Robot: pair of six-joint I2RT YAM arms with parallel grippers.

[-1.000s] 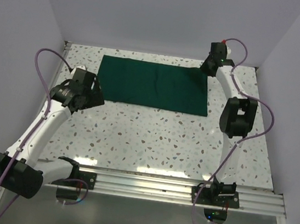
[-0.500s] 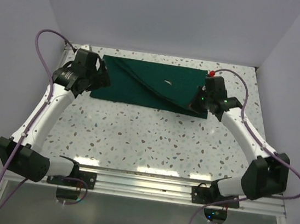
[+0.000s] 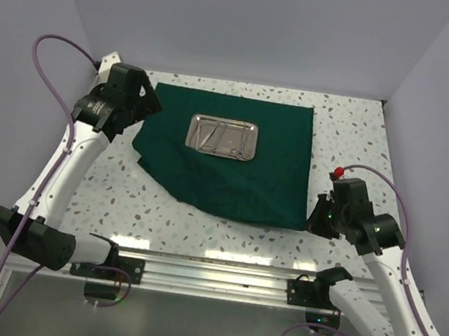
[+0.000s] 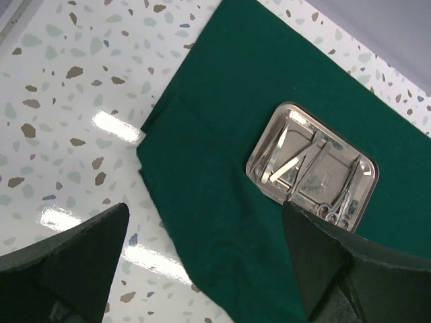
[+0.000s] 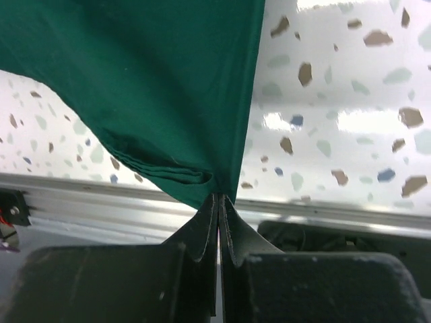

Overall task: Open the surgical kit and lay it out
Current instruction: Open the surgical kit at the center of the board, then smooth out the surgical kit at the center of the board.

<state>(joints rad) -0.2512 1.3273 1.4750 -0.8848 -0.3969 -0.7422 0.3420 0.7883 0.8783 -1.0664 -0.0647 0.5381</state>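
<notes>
Top external view: dark green cloth drape opened over the speckled tabletop, with the shiny rectangular steel tray of small steel instruments uncovered on its far middle.
With the right jaws pinched shut on the near right corner of the drape, and the left jaws spread wide above the far left side, holding nothing. Probably drawing the last flap flat. Best to pull low and outward, slowly, without dragging the tray; then to let go and straighten the near left side, doubled over and not square.

Tray (instruments inside) rests on green drape.
</notes>
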